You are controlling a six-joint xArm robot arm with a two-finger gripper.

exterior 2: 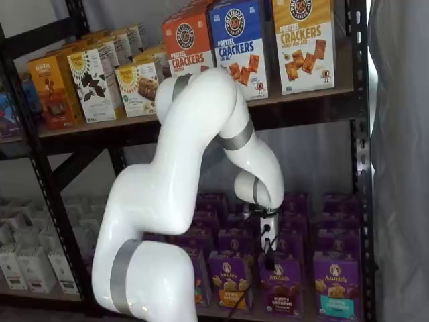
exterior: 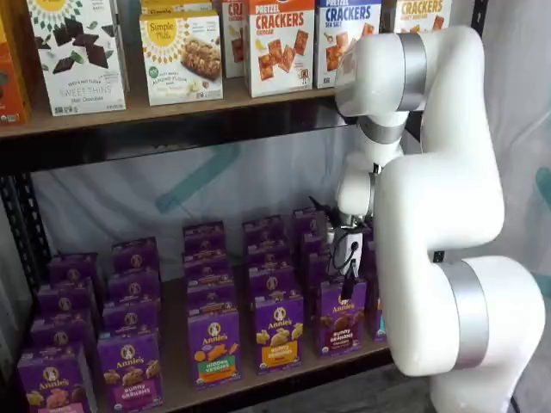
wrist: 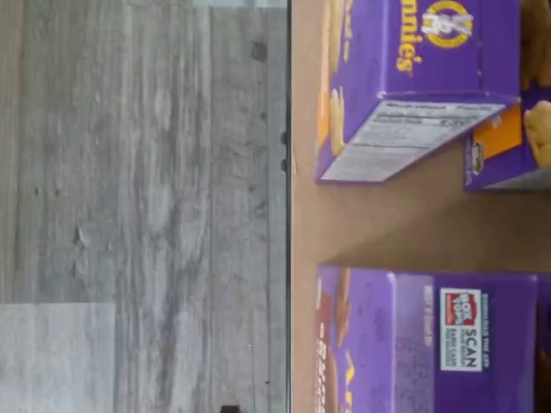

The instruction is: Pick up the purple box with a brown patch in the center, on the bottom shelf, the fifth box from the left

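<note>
The purple box (exterior: 342, 317) with dark brown cookies on its front stands upright in the front row of the bottom shelf (exterior: 176, 379), and also shows as the dark-cookie carton (exterior 2: 280, 285). My gripper (exterior: 348, 291) hangs beside its upper part in both shelf views, black fingers (exterior 2: 269, 243) pointing down. Nothing is between the fingers, and the gripper is open. The wrist view looks down on the tan shelf board (wrist: 387, 224) and a purple carton top with a SCAN label (wrist: 461, 331); I cannot tell whether that is the same box.
Purple Annie's cartons fill the board in rows, with an orange-band carton (exterior: 277, 331) close to the left of the box. A teal-band carton (exterior 2: 335, 287) stands on its other side. Cracker cartons (exterior: 280, 43) line the shelf above. My white arm (exterior: 439, 215) covers the shelf's right end.
</note>
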